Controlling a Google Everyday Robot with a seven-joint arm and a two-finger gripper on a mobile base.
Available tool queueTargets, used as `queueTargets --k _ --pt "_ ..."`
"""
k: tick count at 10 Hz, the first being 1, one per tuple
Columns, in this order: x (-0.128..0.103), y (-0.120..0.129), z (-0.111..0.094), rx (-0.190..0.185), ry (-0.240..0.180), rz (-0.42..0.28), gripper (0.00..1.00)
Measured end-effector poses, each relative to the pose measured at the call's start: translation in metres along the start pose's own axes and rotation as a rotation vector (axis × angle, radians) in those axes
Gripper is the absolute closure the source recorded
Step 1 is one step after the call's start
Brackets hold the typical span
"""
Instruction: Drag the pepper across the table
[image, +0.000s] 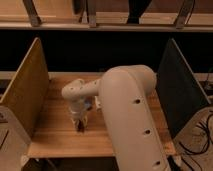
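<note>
My gripper (80, 123) points straight down onto the light wooden table (55, 137), left of its middle and a little toward the front edge. A small dark red bit, the pepper (80, 128), shows right at the gripper's tip on the wood. Most of it is hidden by the gripper. The wrist (75, 92) and the big cream arm (127, 115) reach in from the front right and cover the table's middle and right.
A tan upright panel (27, 95) stands at the table's left side and a dark one (180, 95) at its right. A shelf rail (105, 22) runs across the back. Cables (200, 140) lie on the floor at right.
</note>
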Motion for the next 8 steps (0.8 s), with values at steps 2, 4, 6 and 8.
queueTargets --k 2,4,6,8 --pt "0.0 0.0 0.001 -0.002 0.001 0.004 1.0" --pt "-0.002 0.003 0.002 -0.004 0.011 -0.003 1.0" --pt "-0.01 0.007 0.006 0.003 0.024 -0.03 1.0" --pt "-0.027 0.023 0.01 0.019 0.046 -0.085 1.0"
